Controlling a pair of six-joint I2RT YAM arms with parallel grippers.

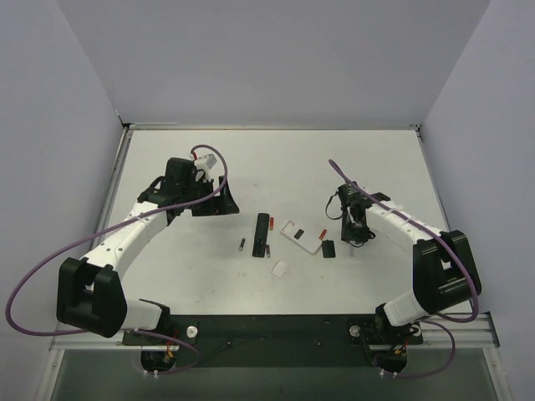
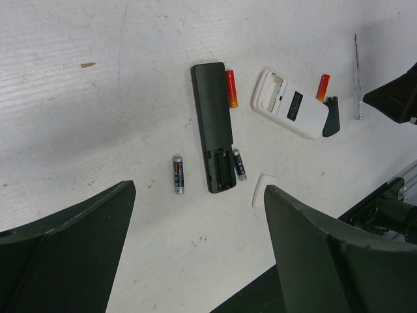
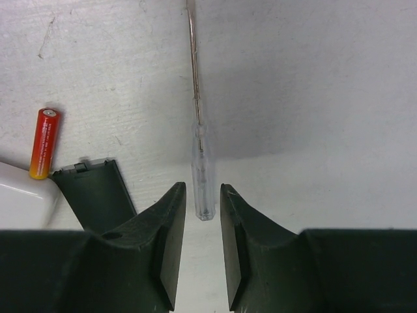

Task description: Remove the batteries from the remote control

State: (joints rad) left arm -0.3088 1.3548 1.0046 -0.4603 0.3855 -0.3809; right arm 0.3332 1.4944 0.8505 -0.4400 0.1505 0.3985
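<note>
The slim black remote [image 1: 262,235] lies mid-table, its battery bay open and empty in the left wrist view [image 2: 213,124]. Two dark batteries lie on the table beside it, one to its left [image 2: 178,175] [image 1: 242,245] and one against its right side [image 2: 240,163]. My left gripper [image 1: 219,200] [image 2: 199,192] is open and empty, held above the table left of the remote. My right gripper [image 1: 358,241] [image 3: 202,189] is open only narrowly, its tips on either side of the end of a clear-handled screwdriver [image 3: 202,182] that lies on the table.
A white remote [image 2: 290,104] lies right of the black one, with an orange battery [image 2: 322,87] and a flat black cover [image 2: 331,117] beside it. Another orange battery [image 2: 231,89] touches the black remote. A small white cover [image 2: 264,189] lies nearer the front edge.
</note>
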